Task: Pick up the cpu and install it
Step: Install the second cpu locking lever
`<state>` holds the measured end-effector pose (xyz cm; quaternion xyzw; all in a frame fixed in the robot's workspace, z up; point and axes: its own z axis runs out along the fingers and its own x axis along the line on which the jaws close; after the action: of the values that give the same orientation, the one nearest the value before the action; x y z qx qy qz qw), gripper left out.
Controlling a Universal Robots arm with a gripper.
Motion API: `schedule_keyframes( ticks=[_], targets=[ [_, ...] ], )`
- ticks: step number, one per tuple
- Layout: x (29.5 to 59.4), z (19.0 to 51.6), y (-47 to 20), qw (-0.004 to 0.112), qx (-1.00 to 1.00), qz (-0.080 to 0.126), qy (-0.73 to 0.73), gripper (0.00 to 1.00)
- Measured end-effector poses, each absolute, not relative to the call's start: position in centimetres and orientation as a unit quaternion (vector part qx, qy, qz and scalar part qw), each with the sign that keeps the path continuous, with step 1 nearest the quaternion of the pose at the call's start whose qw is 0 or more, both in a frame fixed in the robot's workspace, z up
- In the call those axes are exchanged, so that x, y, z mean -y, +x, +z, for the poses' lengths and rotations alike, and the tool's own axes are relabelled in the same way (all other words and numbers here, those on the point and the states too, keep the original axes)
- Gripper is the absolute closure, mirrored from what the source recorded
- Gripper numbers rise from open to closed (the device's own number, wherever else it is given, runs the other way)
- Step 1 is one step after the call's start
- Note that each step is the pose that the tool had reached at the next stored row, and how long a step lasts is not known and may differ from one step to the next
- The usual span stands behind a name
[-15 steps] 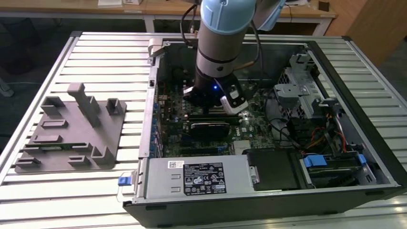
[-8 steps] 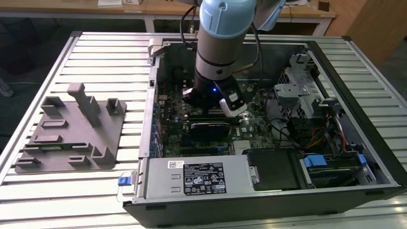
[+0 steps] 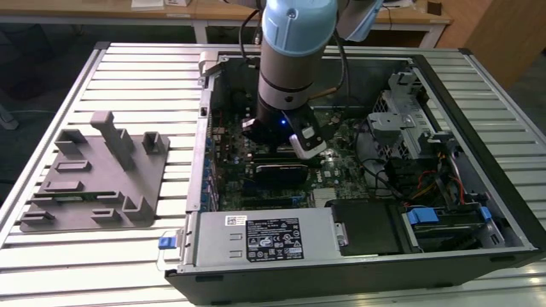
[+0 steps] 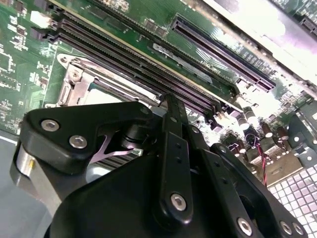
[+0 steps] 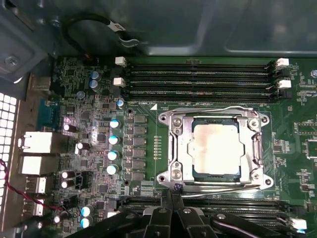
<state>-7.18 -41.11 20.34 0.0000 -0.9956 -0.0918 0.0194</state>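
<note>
With the cpu (image 5: 216,148) seated in the socket frame (image 5: 171,148), my jaws are shut and empty, so I keep square above that frame

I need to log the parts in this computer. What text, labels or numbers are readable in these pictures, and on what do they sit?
None can be read.
Black-and-white label on the silver metal power supply box: print too small.
Shiny silver square cpu in its socket: glare, no legible marking.
Green motherboard: markings too small.
</note>
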Motion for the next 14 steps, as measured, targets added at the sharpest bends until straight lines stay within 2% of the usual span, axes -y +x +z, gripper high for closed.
schedule_keyframes(
  ticks=[14],
  targets=[
    [41.06, 19.62, -7.43, 0.019, 0.995, -0.1, -0.008, 0.89]
  ],
)
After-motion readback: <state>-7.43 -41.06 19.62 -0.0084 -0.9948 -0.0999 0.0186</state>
